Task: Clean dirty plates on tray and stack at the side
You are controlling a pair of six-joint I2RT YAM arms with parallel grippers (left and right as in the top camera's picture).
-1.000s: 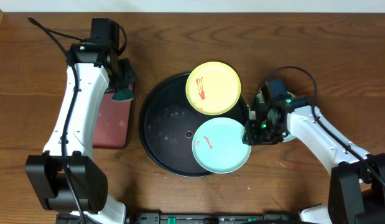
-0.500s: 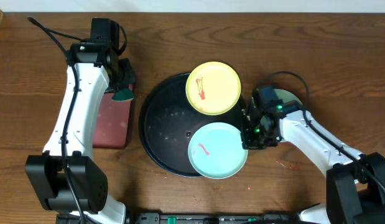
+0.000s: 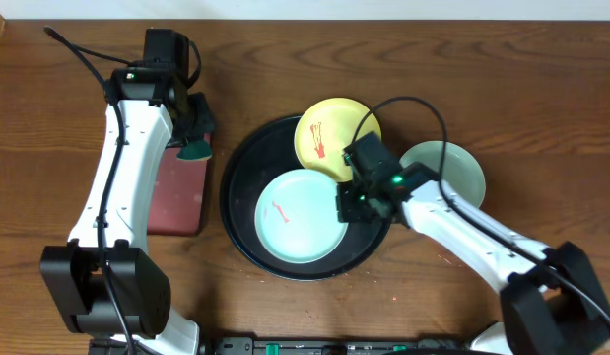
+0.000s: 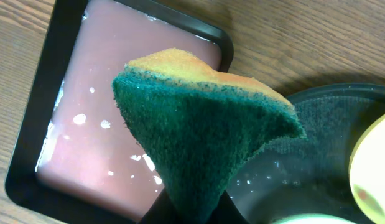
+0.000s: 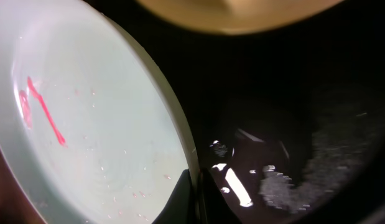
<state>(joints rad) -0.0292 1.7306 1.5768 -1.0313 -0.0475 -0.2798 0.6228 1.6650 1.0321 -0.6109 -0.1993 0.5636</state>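
The round black tray (image 3: 240, 182) holds a mint-blue plate (image 3: 300, 217) with a red smear and a yellow plate (image 3: 329, 133) with red smears that leans over its far rim. My right gripper (image 3: 346, 205) is shut on the mint-blue plate's right rim (image 5: 180, 143), inside the tray. A second mint-blue plate (image 3: 452, 168) lies on the table right of the tray. My left gripper (image 3: 196, 148) is shut on a green and yellow sponge (image 4: 204, 130) above the dark red tray (image 4: 99, 124).
The dark red rectangular tray (image 3: 176, 192) lies left of the black tray, with wet spots on it. A black cable (image 3: 413, 108) loops over the right arm. The wooden table (image 3: 541, 118) is bare to the far right.
My right gripper has dragged the smeared mint-blue plate leftwards from the tray's right rim to its middle. The second mint-blue plate is now uncovered. The left arm has not moved.
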